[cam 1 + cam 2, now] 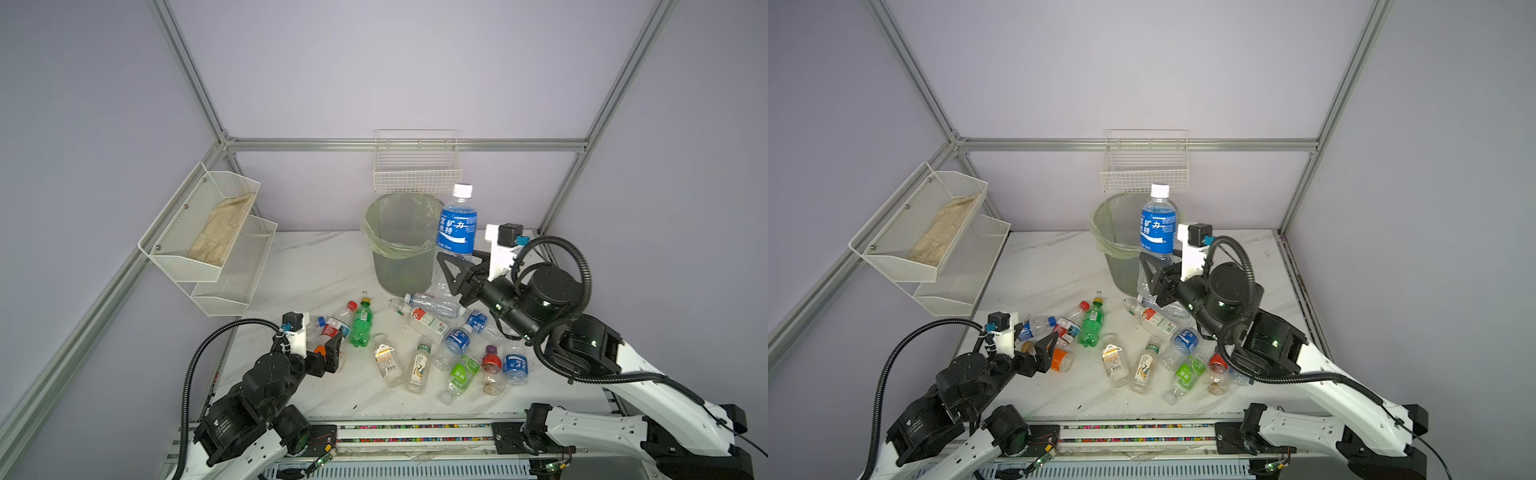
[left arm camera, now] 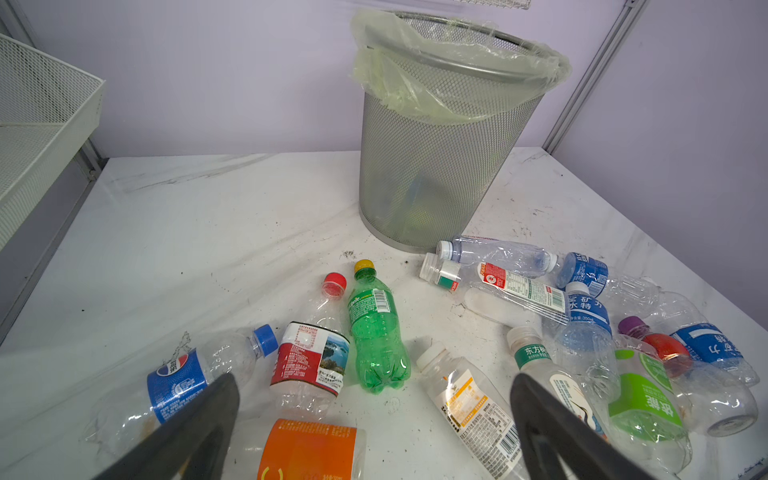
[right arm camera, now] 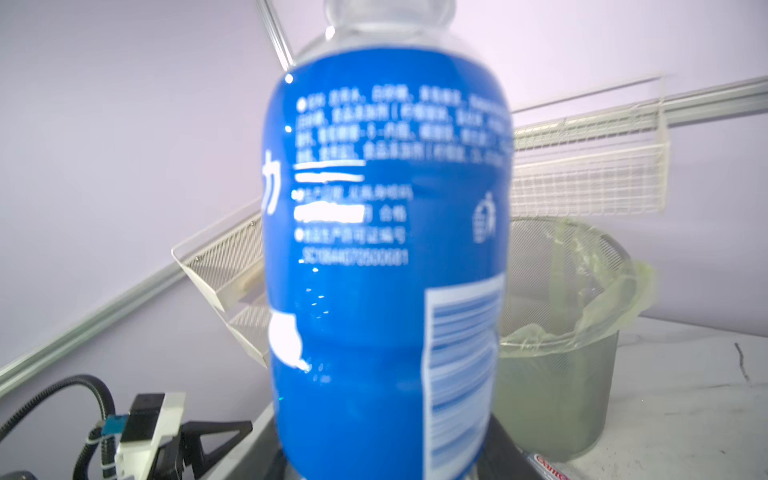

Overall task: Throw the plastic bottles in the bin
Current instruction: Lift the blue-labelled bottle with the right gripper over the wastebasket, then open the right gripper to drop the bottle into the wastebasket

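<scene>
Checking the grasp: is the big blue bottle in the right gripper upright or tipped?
Upright: the blue-label bottle stands cap up, gripped low by the right gripper.

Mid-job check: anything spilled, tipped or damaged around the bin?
Nothing spilled. The round grey mesh bin stands upright, green liner bunched unevenly over its rim. The right hand holds the big blue-labelled clear plastic bottle upright. The clear Pepsi-labelled bottle on the table is crushed.

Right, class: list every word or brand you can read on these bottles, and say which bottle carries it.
"Sprite": green bottle.
"矿力水特": raised blue bottle.
"矿力水特", "350ml": lying blue bottle.
"东方树": green-band bottle.
"依能": lime-label bottle.
Other labels, fine print and barcodes: too small or blurred to read.
</scene>
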You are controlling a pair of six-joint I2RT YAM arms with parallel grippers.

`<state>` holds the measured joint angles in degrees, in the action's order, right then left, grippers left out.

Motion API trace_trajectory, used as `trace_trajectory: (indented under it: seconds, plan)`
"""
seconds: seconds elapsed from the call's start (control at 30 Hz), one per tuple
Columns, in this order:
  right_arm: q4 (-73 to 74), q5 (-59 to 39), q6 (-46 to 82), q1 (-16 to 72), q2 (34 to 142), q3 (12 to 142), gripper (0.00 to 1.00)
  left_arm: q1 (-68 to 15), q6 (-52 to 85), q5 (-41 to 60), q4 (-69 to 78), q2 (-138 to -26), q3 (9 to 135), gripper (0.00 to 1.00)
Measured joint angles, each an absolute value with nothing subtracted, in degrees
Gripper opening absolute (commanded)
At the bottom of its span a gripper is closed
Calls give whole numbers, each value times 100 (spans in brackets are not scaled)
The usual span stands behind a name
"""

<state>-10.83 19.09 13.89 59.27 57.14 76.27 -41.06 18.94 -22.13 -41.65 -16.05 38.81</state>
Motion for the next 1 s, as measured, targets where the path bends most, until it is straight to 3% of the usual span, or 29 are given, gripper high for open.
trace_trajectory:
  seconds: [0.27, 0.53, 0.67, 0.83, 1.0]
  plan:
    - [-864, 2609, 1358, 5924, 5806, 7572, 32, -4106, 1894, -2213, -4165, -1605, 3881, 100]
    - [-967, 3052, 1061, 5808, 7146, 8414, 36, -4106, 1894, -2213, -4165, -1605, 3881, 100]
    - [-1085, 2488, 1041, 4954, 8042, 9205, 36, -4106, 1894, -2211, -4165, -1605, 3881, 100]
    - [-1562, 1737, 1122, 3865, 9500, 10530, 55, -4106, 1894, -2209, -4165, -1605, 3881, 100]
    - [-2112, 1433, 1046, 3771, 10457, 11279, 62, -4110, 1894, -2209, -4163, -1597, 3881, 100]
